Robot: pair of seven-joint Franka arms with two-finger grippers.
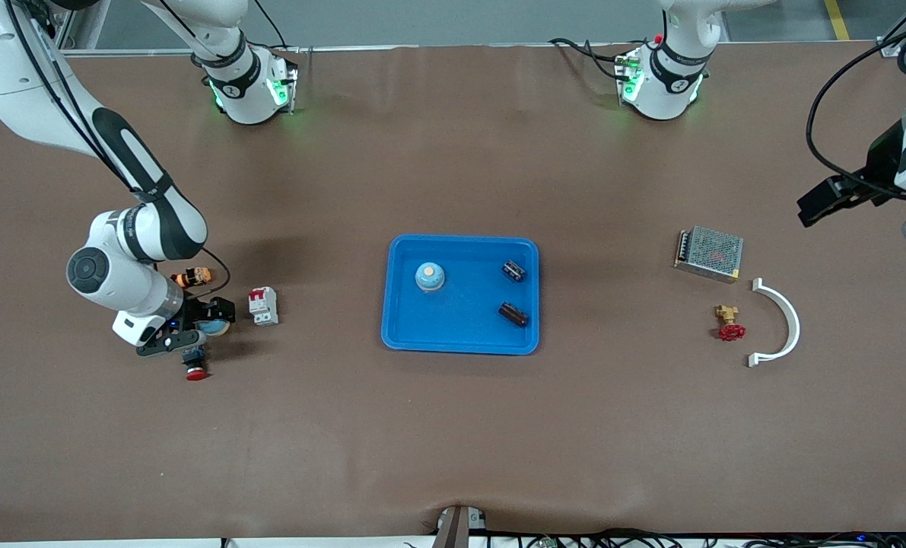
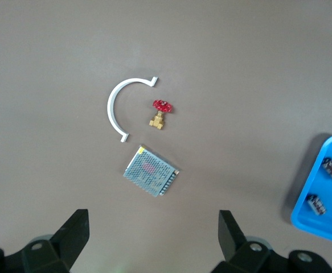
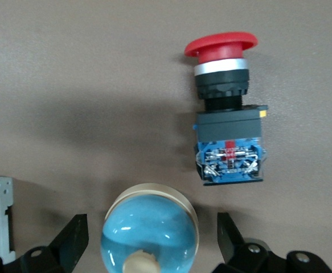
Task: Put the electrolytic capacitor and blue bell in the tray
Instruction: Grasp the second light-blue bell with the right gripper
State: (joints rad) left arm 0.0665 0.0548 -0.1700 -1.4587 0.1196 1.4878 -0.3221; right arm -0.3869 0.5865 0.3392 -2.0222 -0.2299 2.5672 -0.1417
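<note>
Reading from the right arm's end of the worktop [image 1: 453, 441]: the right pincer [image 1: 194, 329], spread wide and bent low, straddles a second blue bell [image 3: 150, 230] at the 9 o'clock side of the scene, with a red push-button [image 1: 195, 365] and a breaker [image 1: 263, 306] just beside it. At centre, the tray [image 1: 460, 341] already holds one blue bell [image 1: 429, 276] and two electrolytic capacitors [image 1: 513, 270] [image 1: 513, 313], so judging by this only the straddled bell remains. At 3 o'clock the left pincer [image 2: 153, 239], also spread and empty, moves raised over the mesh-cased unit [image 1: 709, 253], valve [image 1: 729, 323] and white arc [image 1: 783, 323].
</note>
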